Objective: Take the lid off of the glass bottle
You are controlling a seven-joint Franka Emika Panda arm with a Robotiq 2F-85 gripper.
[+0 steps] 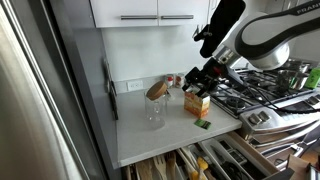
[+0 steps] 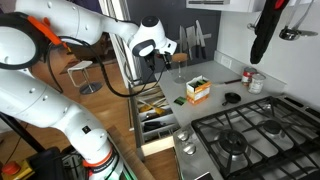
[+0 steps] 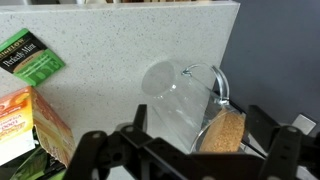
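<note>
Currently hovering near glass bottle (image 3: 178,100) on worktop (image 3: 100,105) with pincer (image 3: 190,155) wide open, holding nothing; lid (image 3: 226,130) tilted up at bottle mouth.

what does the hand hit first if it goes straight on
Probably the glass bottle, centred ahead of the open hand in the wrist view. The tilted lid at its edge is close too, and depth is unclear.
</note>
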